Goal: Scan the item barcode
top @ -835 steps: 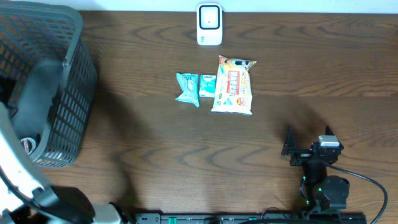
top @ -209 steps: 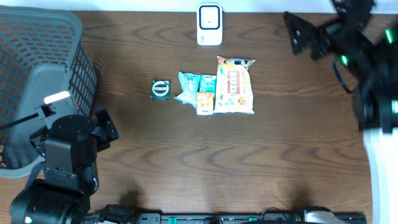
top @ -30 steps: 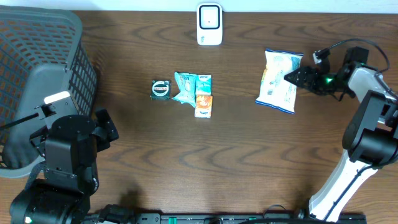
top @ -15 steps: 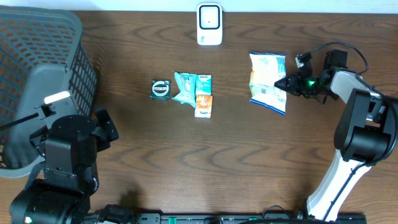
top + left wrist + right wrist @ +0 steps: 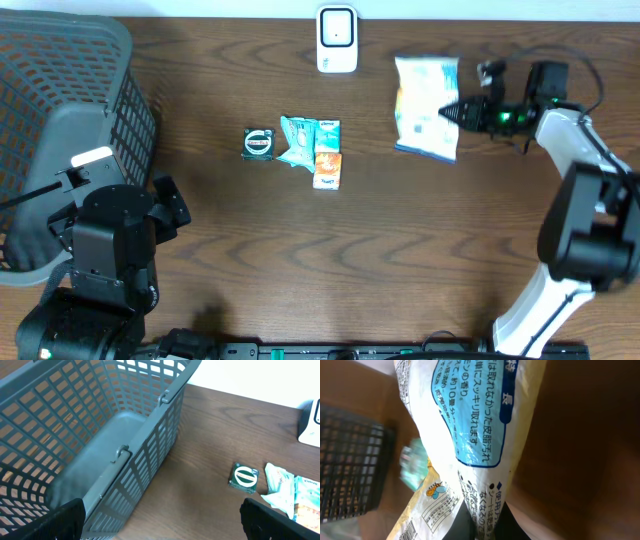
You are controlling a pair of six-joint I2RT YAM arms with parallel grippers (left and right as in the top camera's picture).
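Where the right gripper (image 5: 457,111) meets the bag of cleaning wipes, its jaws are closed on the bag's right edge, pinching the wrapper between them. On the right wrist camera the bag fills most of the picture, its white and blue printed side with Japanese text facing the lens. From overhead I cannot tell whether the bag is clear of the table (image 5: 400,250). It is in the far right part of the scene, to the right of the white scanner (image 5: 337,39) and a little nearer than it, with bare wood between them.

Left of the bag, well apart from it, four small goods sit at mid-table: two teal packets side by side, an orange packet (image 5: 328,169) touching them, and a round green-labelled pack (image 5: 259,143) just beside them on the left.

At the near left, the left gripper (image 5: 168,204) has its jaws spread wide with nothing between them, beside the grey mesh basket (image 5: 112,42).
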